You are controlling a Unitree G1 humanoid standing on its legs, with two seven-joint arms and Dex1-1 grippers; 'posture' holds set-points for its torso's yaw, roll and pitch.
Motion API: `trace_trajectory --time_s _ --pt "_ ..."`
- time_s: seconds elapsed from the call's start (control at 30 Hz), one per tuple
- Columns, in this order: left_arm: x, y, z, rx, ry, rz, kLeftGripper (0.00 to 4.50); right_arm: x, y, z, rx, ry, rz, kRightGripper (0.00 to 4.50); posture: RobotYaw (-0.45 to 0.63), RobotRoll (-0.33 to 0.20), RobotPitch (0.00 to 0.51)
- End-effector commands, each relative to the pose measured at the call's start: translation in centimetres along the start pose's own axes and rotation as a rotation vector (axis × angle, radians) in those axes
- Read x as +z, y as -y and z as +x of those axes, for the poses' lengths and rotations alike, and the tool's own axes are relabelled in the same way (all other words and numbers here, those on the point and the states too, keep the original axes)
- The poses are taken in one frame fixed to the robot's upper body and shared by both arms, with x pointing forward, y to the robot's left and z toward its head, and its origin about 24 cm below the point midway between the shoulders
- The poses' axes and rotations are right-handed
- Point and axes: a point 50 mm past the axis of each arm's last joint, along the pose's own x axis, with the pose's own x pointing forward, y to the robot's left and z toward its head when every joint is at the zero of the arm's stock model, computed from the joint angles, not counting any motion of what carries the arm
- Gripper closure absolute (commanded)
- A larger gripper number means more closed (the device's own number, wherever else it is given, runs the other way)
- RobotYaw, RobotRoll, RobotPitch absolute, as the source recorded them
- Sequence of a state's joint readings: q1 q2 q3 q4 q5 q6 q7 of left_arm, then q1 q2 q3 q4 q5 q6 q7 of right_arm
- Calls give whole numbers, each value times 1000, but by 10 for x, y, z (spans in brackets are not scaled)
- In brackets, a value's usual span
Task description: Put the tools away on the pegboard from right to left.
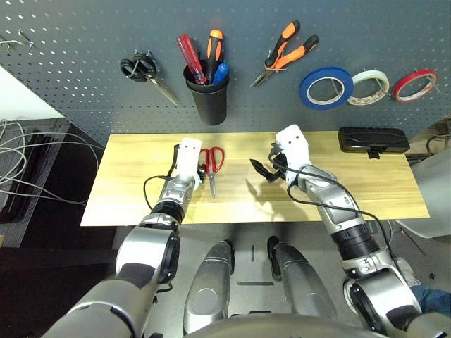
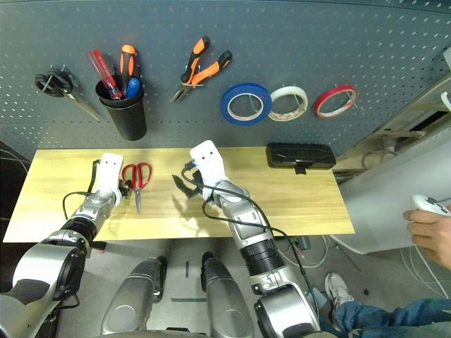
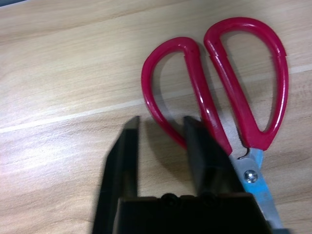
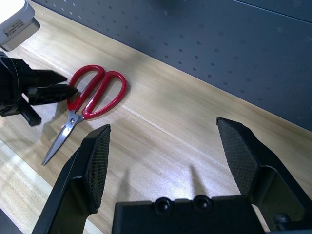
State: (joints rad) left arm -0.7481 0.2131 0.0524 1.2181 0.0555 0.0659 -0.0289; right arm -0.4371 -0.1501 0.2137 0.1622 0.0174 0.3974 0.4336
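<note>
The red-handled scissors lie flat on the wooden table, blades toward me. My left gripper is down at their handles. Its fingers are narrowed but open, straddling the rim of one loop, with slim gaps on both sides. My right gripper hovers wide open over the table's middle, to the right of the scissors, holding nothing. On the pegboard hang the blue tape ring and the orange-and-black pliers. The blue-handled screwdriver stands in the black cup.
Black-handled scissors hang at the board's left. White and red tape rolls hang at its right. A black case lies at the table's back right. Cables trail off to the left. A person's hand holds a controller at far right.
</note>
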Motion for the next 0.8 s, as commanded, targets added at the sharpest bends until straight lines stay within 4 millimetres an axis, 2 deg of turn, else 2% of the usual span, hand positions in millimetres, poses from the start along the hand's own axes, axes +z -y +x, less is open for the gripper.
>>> trace_trajectory --time_s 0.03,0.07,0.1,0.37,0.63,0.8 --pt "-15 8 -1 -46 -88 -1 3964 -5 -1 -2 1 -12 11 0 21 0 263" --pt "-17 9 -1 -53 -101 -4 4318 -5 -1 -2 1 -12 10 0 22 0 262" --pt "-19 9 -1 -62 -115 -7 4454 -5 0 -1 1 -12 10 0 23 0 261" --pt "-26 6 -3 -55 -120 -35 4454 4 3 1 10 39 -1 0 35 0 246" --pt "-12 -1 -10 -84 152 -81 4454 29 0 -6 132 229 -61 0 52 0 230" --pt "-14 -17 -33 -83 362 -85 4454 45 0 -15 192 315 -110 0 67 0 225"
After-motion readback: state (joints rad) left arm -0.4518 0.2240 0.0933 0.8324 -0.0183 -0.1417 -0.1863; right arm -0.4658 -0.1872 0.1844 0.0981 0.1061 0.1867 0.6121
